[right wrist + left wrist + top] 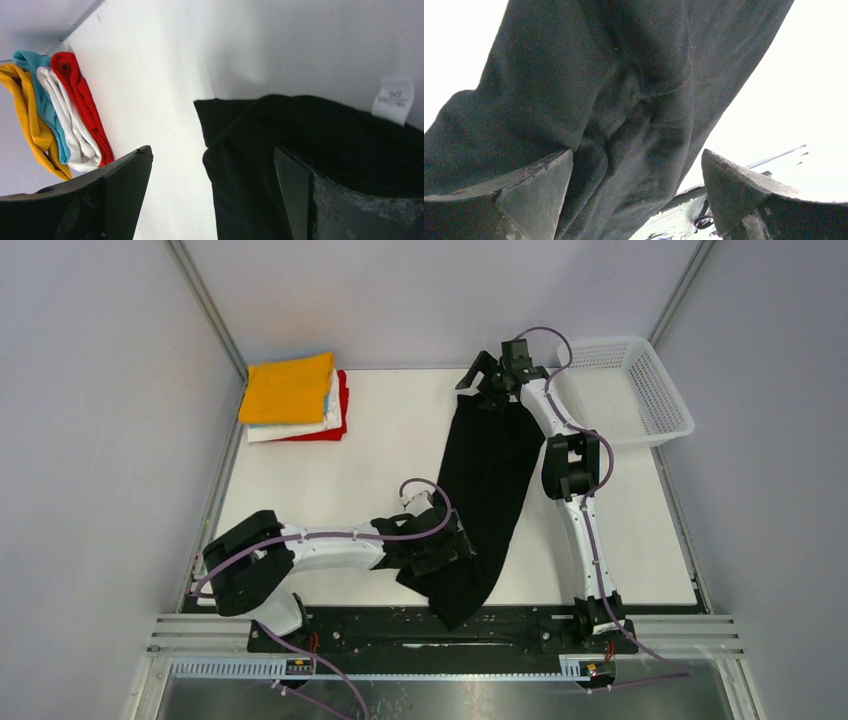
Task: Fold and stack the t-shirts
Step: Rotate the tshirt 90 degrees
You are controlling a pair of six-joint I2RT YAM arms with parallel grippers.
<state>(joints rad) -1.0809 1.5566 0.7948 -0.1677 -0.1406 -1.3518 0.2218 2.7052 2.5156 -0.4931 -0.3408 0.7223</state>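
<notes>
A large black t-shirt lies folded into a long strip down the middle of the table, its near end hanging over the front edge. My left gripper is open at the strip's near left edge; the cloth fills the space between its fingers. My right gripper is open at the strip's far end, the black cloth with a white label lying partly between its fingers. A folded stack sits at the far left: orange-yellow on top, then light blue, white, red.
A white plastic mesh basket stands at the far right corner. Grey walls enclose the table. A black rail runs along the near edge with the arm bases.
</notes>
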